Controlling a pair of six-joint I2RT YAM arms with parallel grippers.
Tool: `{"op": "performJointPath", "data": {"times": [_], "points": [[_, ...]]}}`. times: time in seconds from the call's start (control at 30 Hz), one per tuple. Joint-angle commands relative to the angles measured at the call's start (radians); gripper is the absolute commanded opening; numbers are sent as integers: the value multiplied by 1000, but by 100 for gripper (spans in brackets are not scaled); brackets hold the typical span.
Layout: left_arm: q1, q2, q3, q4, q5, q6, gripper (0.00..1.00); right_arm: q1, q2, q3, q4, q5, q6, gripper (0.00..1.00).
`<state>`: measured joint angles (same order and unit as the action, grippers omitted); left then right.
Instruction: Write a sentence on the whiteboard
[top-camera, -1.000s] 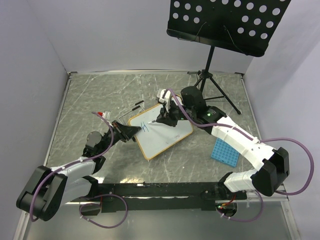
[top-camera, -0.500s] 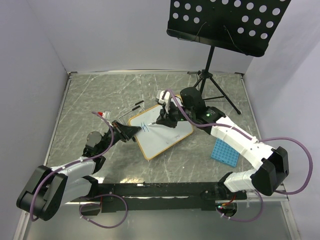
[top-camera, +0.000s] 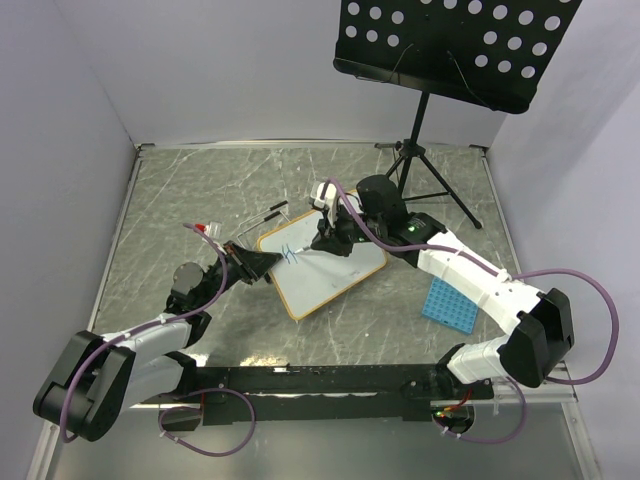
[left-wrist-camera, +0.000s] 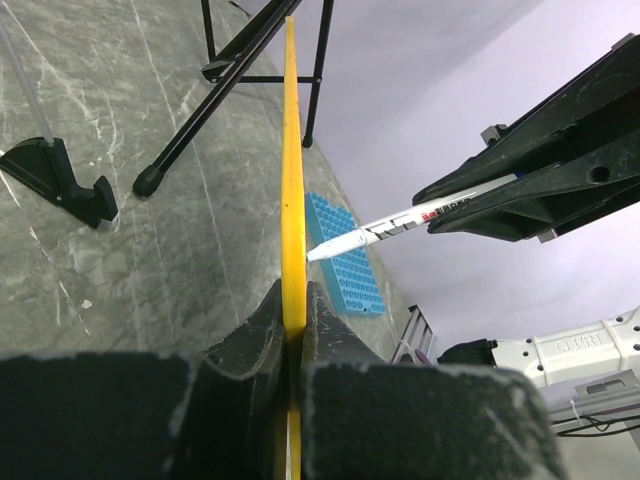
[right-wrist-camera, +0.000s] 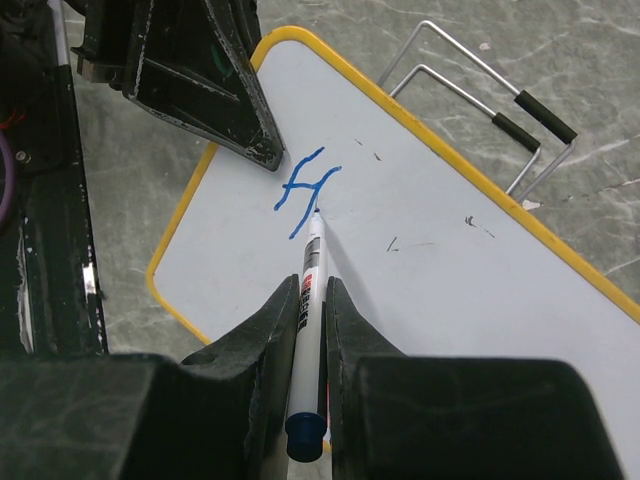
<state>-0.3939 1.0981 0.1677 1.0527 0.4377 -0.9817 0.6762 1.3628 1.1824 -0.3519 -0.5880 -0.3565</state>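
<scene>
A dark marbled tabletop (top-camera: 200, 190), seen from above, with two robot arms reaching in from its near edge toward the whiteboard (top-camera: 325, 270). The whiteboard sits near the middle of the tabletop, turned cornerwise, with a thin yellow-orange frame around its glossy white face.

The left arm lies low and stretched out, running from the near left corner up and to the right. Its left end effector (top-camera: 262, 263) meets the board's left corner, and the wrist view shows the two fingers clamped together on the frame's edge.

The right arm makes a wide bend. It rises from the near right, elbows out toward the right wall, then sweeps left across the tabletop, with the wrist tipped down over the board's far side. The right end effector (top-camera: 330, 240) is clamped on a white marker (right-wrist-camera: 310, 270) that points down and left. The marker's tip rests on the board, touching the blue lettering (right-wrist-camera: 305, 190), which is only a few crossed strokes close to the left end effector.

A blue grid tray (top-camera: 452, 303) lies to the right of the board, under the right forearm. A black perforated music stand (top-camera: 455, 45) stands at the far right.
</scene>
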Motion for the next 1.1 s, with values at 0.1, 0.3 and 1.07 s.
{"op": "performJointPath", "data": {"times": [0.1,0.3,1.07], "points": [[1,-32,15,164,3,-26,1,-6,-13,-18,33,62,8,0],[1,-38,16,153,2,-20,1,-13,-21,-18,44,86,17,0],[1,6,21,191,27,-29,1,-17,2,33,64,74,44,0]]}}
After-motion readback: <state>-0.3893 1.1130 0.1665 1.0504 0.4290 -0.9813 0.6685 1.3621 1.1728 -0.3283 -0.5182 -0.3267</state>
